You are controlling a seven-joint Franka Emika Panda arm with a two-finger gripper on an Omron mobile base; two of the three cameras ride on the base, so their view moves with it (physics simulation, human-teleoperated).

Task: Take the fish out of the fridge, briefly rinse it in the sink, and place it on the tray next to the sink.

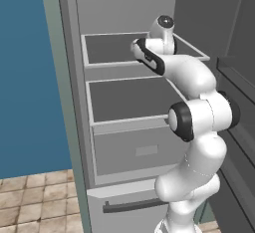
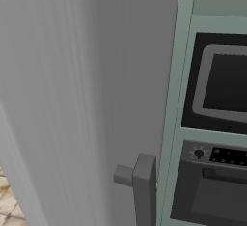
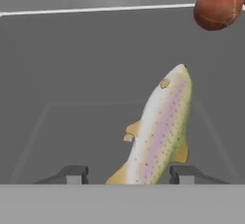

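Setting: grey fridge (image 1: 129, 102) interior of pale shelves, door swung wide, white arm reaching onto the upper shelf.
Fish: slim silvery-white fish (image 3: 160, 132) with pinkish stripe lies on that fridge shelf, reddish-orange ball (image 3: 219, 5) beyond its head.
Pincer: two-finger gripper (image 3: 128, 173) spread wide, tips flanking the fish's tail, gripping nothing.
Progress: fridge opened; grasp, rinse and tray placement all apparently remain.
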